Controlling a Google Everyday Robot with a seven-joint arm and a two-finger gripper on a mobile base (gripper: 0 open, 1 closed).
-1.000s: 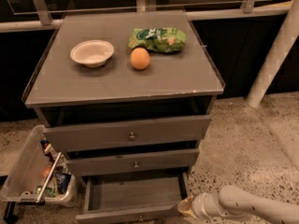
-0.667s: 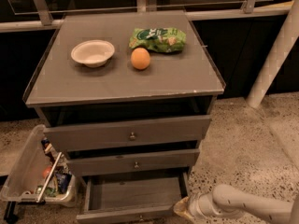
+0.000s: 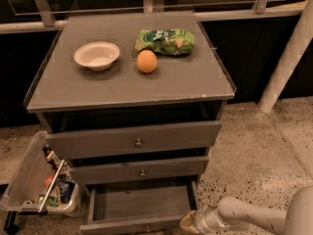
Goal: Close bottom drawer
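Grey-brown wooden bottom drawer point(image 3: 142, 202) stands pulled out, lowest of three; pale gripper point(image 3: 188, 223), open or shut cannot be told, now sits nearer its front's right corner than a moment ago, so the closing push looks imminent.

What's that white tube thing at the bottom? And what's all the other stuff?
That white tube is a robot's arm. At its tip is the gripper, which works as its hand. It is down by the right front corner of the bottom drawer, which stands open with a bare tray. The gripper seems to hold nothing. One camera looks down at a cabinet with three drawers. On top lie a bowl, an orange and a green bag. A bin of odds and ends sits on the floor, left.
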